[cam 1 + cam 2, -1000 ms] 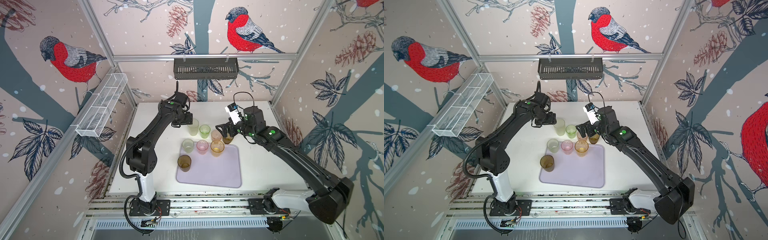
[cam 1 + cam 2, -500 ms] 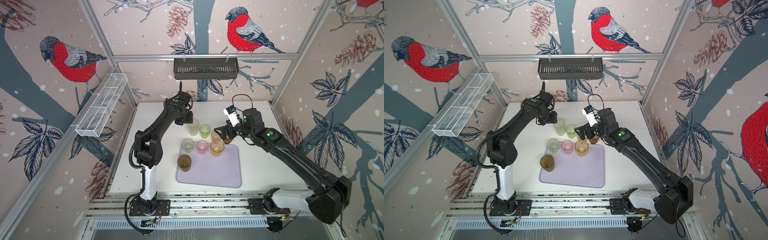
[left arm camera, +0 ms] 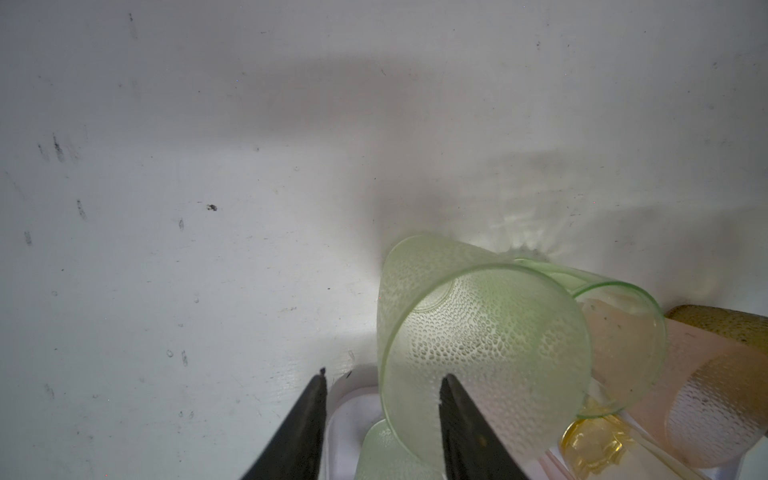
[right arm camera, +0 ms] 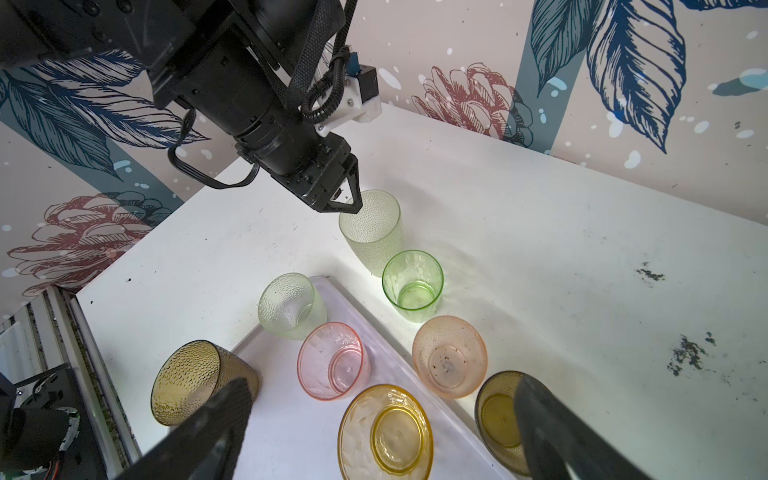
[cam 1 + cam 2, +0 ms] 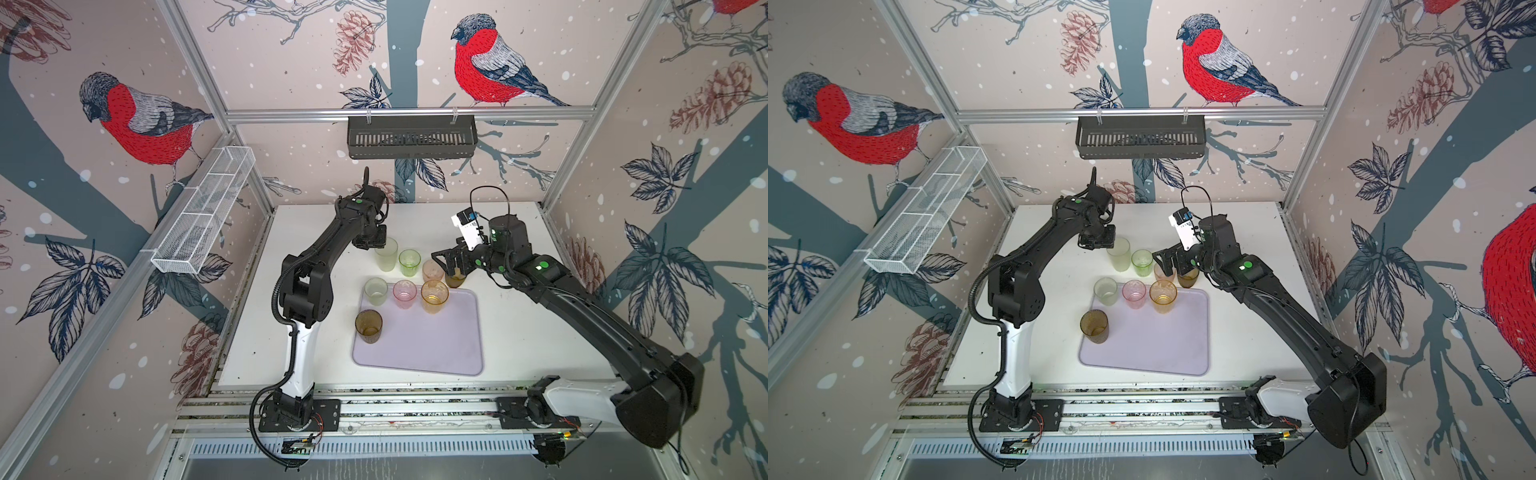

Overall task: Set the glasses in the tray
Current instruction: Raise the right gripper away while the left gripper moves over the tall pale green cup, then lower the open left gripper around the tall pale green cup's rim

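Left claw (image 5: pixel 371 242), in a top view, hangs at the tall pale-green dimpled plastic tumbler (image 5: pixel 385 254) on the tabletop (image 5: pixel 511 340), eleven o'clock of the flat lilac tray (image 5: pixel 436 349). Left wrist: fingers (image 3: pixel 299 428), half-spread, straddle its wall, unpinched. Right wrist: right claw (image 4: pixel 380 386) gapes empty; a one-wall squeeze could tip the tumbler onto the bright-green glass (image 4: pixel 412 286).

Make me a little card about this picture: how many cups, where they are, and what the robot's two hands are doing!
Count: eight, all upright
Inside the tray: pink glass, amber glass
At the tray's rim: frosted glass, near brown glass; unclear if fully inside
On the table: tall pale green glass, bright green glass, peach glass, far brown glass
Left hand: open, straddling the tall pale green glass's wall
Right hand: open, empty, above the far brown glass
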{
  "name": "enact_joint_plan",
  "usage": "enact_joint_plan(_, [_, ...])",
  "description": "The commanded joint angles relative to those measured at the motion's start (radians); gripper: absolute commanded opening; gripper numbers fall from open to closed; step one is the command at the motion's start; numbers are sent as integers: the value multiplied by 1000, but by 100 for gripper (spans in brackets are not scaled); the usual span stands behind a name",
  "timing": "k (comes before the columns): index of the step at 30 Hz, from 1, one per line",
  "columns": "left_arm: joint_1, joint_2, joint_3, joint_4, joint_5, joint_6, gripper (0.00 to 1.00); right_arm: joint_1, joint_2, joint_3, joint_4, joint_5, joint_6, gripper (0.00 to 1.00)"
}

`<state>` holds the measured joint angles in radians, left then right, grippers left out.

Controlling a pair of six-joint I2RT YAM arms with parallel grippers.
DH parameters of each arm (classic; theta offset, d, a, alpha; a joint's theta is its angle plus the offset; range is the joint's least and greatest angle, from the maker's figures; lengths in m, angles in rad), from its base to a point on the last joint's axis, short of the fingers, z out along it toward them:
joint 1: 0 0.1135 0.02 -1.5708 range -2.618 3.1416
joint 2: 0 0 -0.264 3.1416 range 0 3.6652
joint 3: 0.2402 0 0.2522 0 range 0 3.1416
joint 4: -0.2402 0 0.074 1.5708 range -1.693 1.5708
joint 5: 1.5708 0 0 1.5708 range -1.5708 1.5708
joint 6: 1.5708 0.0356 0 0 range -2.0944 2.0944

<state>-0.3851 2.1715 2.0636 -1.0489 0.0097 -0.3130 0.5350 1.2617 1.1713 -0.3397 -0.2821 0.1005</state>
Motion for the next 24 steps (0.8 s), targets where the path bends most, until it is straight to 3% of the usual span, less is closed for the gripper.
enact_joint_plan(1, [2,15,26,-39,-18,16,40,-4,-4,10,13,6,-13,100])
enact_joint_plan(10, [2,43,48,-43,-17,19,31,-14,-4,12,11,6,-12,100])
enact_joint_plan(24, [2,68,79,-53,-29,19,24,-37,-33,9,16,-14,1,100])
